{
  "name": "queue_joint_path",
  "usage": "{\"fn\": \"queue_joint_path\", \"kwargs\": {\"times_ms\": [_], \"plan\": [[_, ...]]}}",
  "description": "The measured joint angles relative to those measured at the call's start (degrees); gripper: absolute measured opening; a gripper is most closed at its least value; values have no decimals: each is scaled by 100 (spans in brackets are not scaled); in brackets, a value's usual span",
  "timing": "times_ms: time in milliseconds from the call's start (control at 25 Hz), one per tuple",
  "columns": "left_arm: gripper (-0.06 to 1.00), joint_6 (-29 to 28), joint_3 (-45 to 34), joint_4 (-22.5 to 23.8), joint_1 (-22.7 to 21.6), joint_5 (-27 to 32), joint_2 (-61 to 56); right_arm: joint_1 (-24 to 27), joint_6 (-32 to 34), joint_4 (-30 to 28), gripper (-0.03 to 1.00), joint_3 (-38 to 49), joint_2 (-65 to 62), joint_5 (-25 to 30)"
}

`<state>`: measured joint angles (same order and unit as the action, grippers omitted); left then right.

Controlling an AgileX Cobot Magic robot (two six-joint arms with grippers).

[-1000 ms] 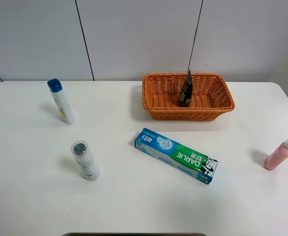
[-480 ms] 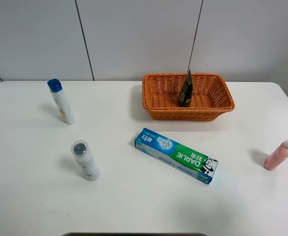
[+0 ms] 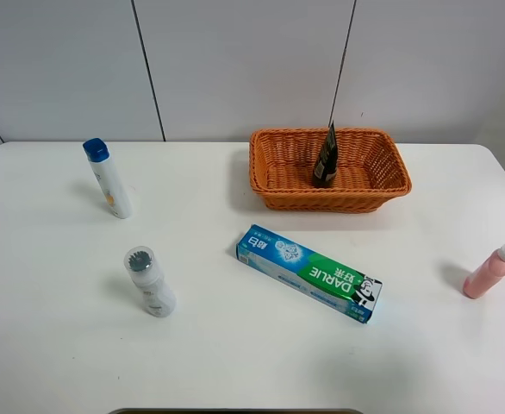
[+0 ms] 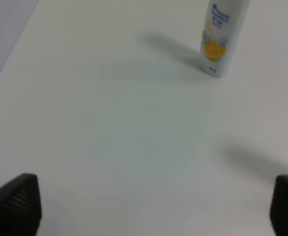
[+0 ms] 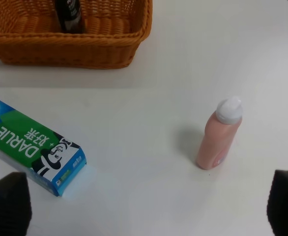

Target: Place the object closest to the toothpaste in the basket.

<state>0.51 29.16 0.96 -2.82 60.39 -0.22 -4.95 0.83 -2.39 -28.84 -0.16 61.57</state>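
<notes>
The blue-green toothpaste box (image 3: 309, 272) lies flat mid-table; its end also shows in the right wrist view (image 5: 33, 145). The orange wicker basket (image 3: 274, 197) stands behind it with a black tube (image 3: 325, 158) leaning upright inside; both show in the right wrist view, the basket (image 5: 65, 51) and the tube (image 5: 68, 12). A pink bottle (image 3: 490, 271) stands at the right edge, also in the right wrist view (image 5: 219, 134). Neither arm shows in the exterior view. My left gripper (image 4: 149, 204) is open and empty. My right gripper (image 5: 145, 204) is open and empty, short of the pink bottle and the box.
A white bottle with a blue cap (image 3: 109, 178) stands at the back left, also in the left wrist view (image 4: 221, 37). A white bottle with a grey cap (image 3: 150, 282) stands at the front left. Grey wall panels rise behind the white table (image 3: 235, 362).
</notes>
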Motion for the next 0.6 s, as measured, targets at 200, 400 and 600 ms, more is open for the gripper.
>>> {"fn": "queue_joint_path", "kwargs": {"times_ms": [200, 400, 600], "plan": [[94, 0, 0, 0, 0, 0, 0, 0, 0, 0, 99, 0, 0, 0], [94, 0, 0, 0, 0, 0, 0, 0, 0, 0, 99, 0, 0, 0], [94, 0, 0, 0, 0, 0, 0, 0, 0, -1, 99, 0, 0, 0]]}}
